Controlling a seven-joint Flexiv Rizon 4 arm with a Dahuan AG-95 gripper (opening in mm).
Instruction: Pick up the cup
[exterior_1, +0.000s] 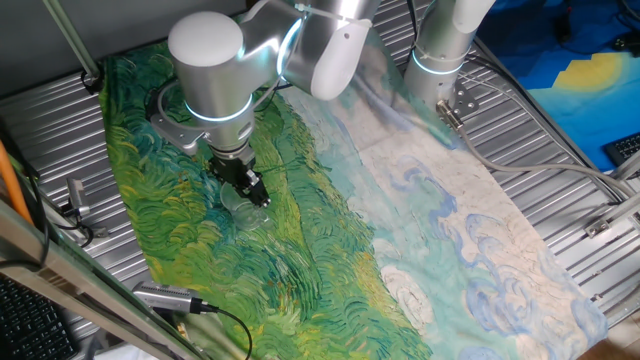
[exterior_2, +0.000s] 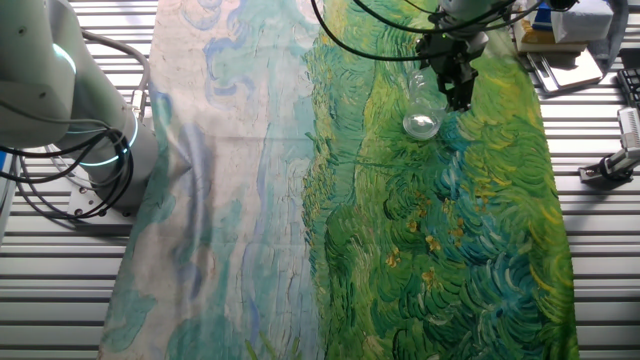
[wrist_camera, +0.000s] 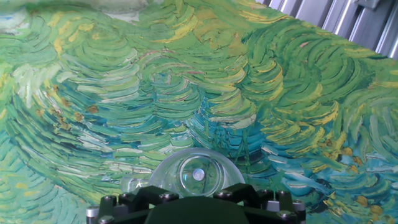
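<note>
Nearest the hand camera, the black gripper fills the lower edge of the hand view, and the clear cup lies directly beyond it, its round base facing the lens. The cup appears tipped on its side or held at a tilt; which of the two cannot be told. In one fixed view the gripper meets the cup over the green part of the painted cloth. The other fixed view shows the cup just beside the dark fingers, touching or nearly so. Whether the jaws are clenched on the cup or released cannot be told, since the fingertips are hidden. Judgement: the grasp is the step in hand. It calls for a firm, centred pinch on the thin wall, confirmed before any lift, as clear plastic may slip. Beyond lies ridged metal table.
</note>
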